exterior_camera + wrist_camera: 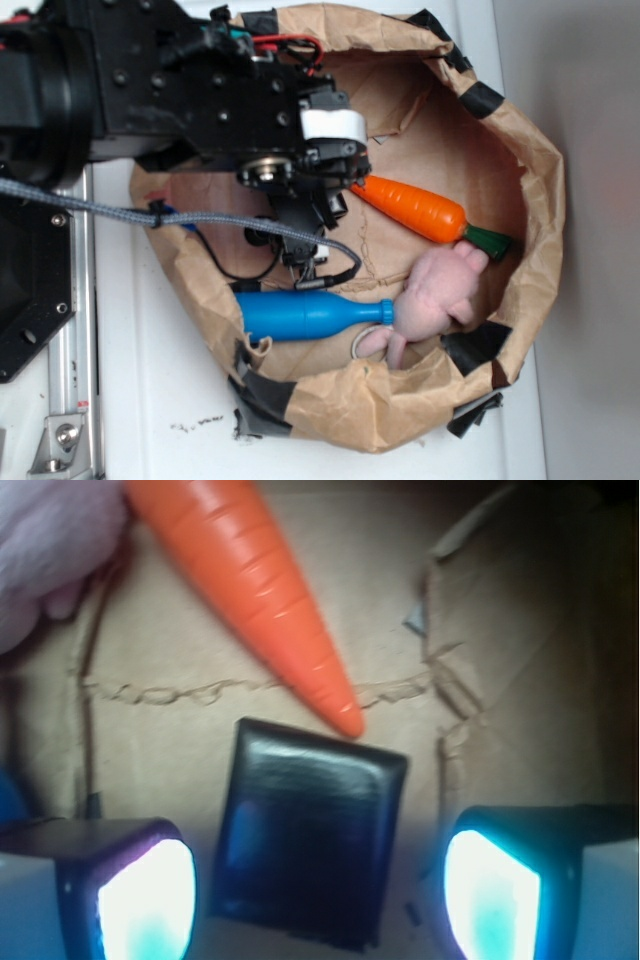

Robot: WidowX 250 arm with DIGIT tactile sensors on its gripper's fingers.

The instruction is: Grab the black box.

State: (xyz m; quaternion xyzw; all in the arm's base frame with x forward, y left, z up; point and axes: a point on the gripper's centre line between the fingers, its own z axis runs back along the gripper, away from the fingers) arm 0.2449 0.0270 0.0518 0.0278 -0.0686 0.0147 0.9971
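Two fingertips [145, 900] fill the lower corners of the wrist view, cropped by the bottom edge, their pale pads blown out by glare; the gripper [320, 895] stands with its jaws apart. Between them, touching neither, lies the black box [310, 835], a flat, glossy square with rounded edges, turned slightly askew; its near edge is blurred. It rests on the creased brown paper floor [190, 745]. An orange carrot [255, 595], smooth and ribbed, points its tip at the far edge of the box, just beside it. A pink plush toy [50, 550] is cut off at the upper left corner. In the exterior view the arm [180, 90] hangs over the paper bag [530, 200], a crumpled brown basin patched with black tape, and covers the box completely; the jaws cannot be made out here. Near the bag's right rim lie the carrot [410, 207] and the plush toy [445, 285]; a blue plastic bottle [310, 315] lies toward the lower rim.
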